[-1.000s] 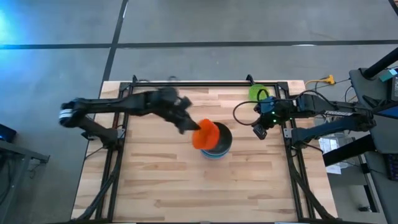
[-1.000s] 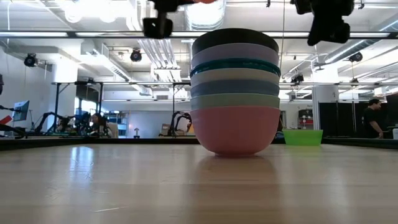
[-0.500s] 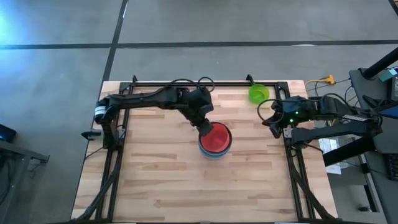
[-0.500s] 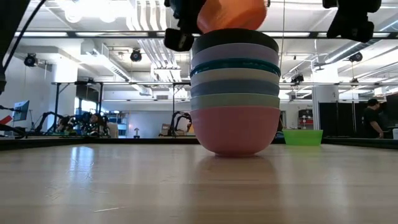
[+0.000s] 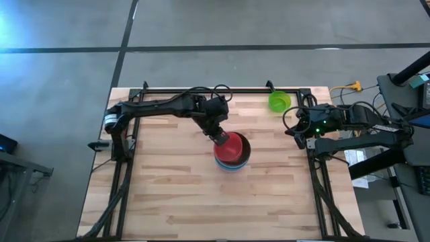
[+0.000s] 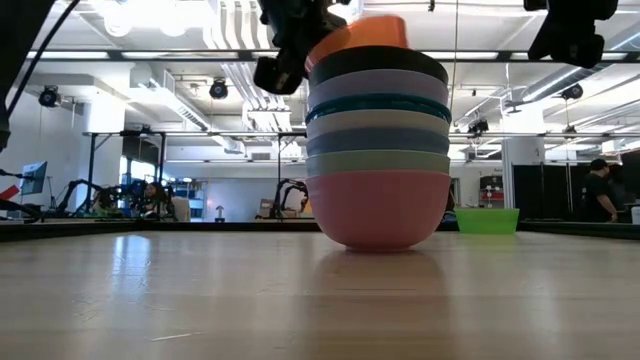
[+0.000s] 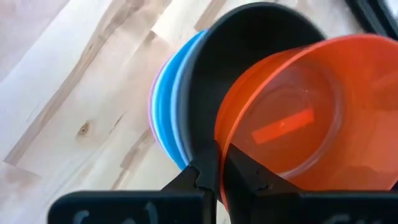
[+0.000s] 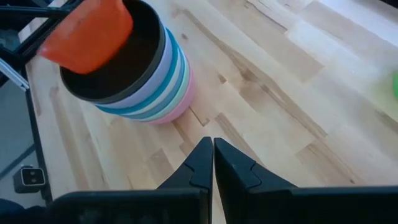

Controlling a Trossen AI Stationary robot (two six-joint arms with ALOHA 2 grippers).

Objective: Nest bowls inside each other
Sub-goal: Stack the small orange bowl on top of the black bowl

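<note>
A small round orange plastic bowl (image 5: 232, 148) is sitting tilted in the mouth of a round black plastic bowl (image 7: 249, 56), the top of a nested stack of round plastic bowls (image 6: 377, 150) standing near the middle of the wooden desk (image 5: 168, 202). Below the black one, lavender, teal, pale, blue and mint rims are showing, with a pink bowl (image 6: 378, 205) at the base. The left claw (image 7: 217, 177) is pinching the orange bowl's rim between closed fingers. A small lime green plastic bowl (image 5: 279, 101) is sitting apart at the desk's far right corner. The right claw (image 8: 212, 163), fingers pressed together and holding nothing, is hovering at the right edge, near the green bowl.
</note>
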